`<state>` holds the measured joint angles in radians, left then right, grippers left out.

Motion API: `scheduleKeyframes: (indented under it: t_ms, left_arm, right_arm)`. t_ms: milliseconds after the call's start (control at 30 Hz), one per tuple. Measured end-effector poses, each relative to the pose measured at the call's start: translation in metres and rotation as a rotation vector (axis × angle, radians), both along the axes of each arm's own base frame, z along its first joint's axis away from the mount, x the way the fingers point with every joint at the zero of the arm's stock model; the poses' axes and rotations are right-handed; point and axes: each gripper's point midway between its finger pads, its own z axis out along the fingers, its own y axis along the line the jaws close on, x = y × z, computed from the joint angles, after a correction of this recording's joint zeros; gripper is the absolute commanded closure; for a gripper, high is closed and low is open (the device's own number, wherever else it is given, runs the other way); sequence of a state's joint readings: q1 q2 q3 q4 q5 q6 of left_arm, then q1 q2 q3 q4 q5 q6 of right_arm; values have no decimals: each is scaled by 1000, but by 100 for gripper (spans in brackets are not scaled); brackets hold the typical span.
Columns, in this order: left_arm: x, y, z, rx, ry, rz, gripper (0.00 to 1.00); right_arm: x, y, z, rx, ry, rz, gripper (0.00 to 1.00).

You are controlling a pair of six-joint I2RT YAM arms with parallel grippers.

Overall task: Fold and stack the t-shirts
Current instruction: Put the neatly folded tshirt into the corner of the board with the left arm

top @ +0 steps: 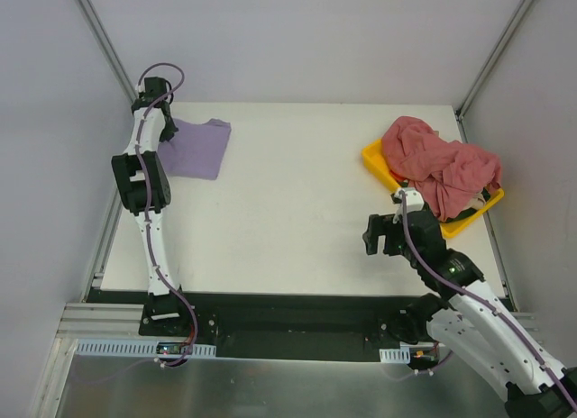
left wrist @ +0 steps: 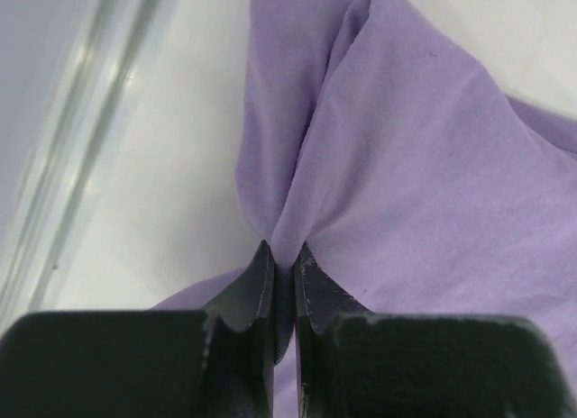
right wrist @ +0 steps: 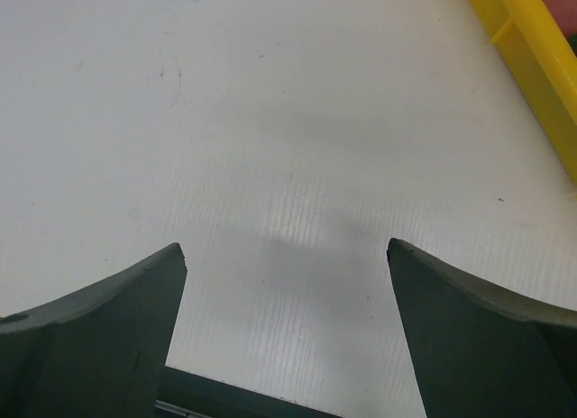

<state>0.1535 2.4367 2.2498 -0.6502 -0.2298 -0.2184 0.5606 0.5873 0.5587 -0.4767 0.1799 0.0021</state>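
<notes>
A folded lavender t-shirt (top: 198,148) lies at the table's far left corner. My left gripper (top: 165,130) is shut on its left edge; in the left wrist view the jaws (left wrist: 283,252) pinch a ridge of the lavender t-shirt (left wrist: 406,166), which puckers up from the pinch. Dusty pink-red t-shirts (top: 437,166) lie bunched in a heap on the yellow tray (top: 374,157) at the right. My right gripper (top: 377,233) hovers open over bare table just left of the tray, nothing between its fingers (right wrist: 285,252).
The tray's yellow edge (right wrist: 532,67) shows at the right of the right wrist view. A metal frame rail (left wrist: 63,166) runs close to the left of the lavender shirt. White walls enclose the table on three sides.
</notes>
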Motion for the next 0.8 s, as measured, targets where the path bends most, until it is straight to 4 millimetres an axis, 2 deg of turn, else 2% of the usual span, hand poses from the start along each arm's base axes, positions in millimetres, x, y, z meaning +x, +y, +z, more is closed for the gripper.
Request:
scheduleKeyframes:
  t_ms: [100, 167, 233, 300, 367, 467, 500, 567, 633, 700, 733, 800]
  left_arm:
    - [0, 18, 1, 36, 0, 26, 96]
    - [0, 29, 3, 58, 3, 36, 86]
    - [-1, 37, 7, 92, 8, 42, 40]
    - [-2, 44, 11, 125, 16, 40, 1]
    - [-1, 46, 17, 130, 5, 37, 1]
    - [-4, 33, 35, 81, -19, 33, 1]
    - [-6, 25, 45, 55, -37, 23, 1]
    - [-10, -1, 78, -12, -100, 1, 1]
    - [-22, -37, 125, -77, -184, -35, 1]
    - [-49, -83, 171, -139, -269, -82, 1]
    - [-64, -105, 188, -160, -301, -105, 1]
    - [-112, -157, 216, -211, -361, -173, 1]
  right_arm:
    - [1, -1, -5, -20, 20, -3, 4]
    - [2, -2, -9, -34, 34, -8, 4]
    - [2, -3, -14, -49, 49, -14, 4]
    - [3, -4, -15, -56, 52, -21, 4]
    - [5, -7, -14, -59, 48, -44, 4]
    - [9, -15, -11, -50, 32, -126, 4]
    - [10, -18, -10, -46, 24, -147, 4]
    - [12, -23, -5, -31, 1, -193, 4]
    - [15, -24, -1, -19, -17, -214, 4]
    - [17, -25, 2, -15, -34, -228, 4]
    - [18, -26, 3, -17, -38, -233, 4]
    - [19, -28, 3, -25, -44, -240, 4]
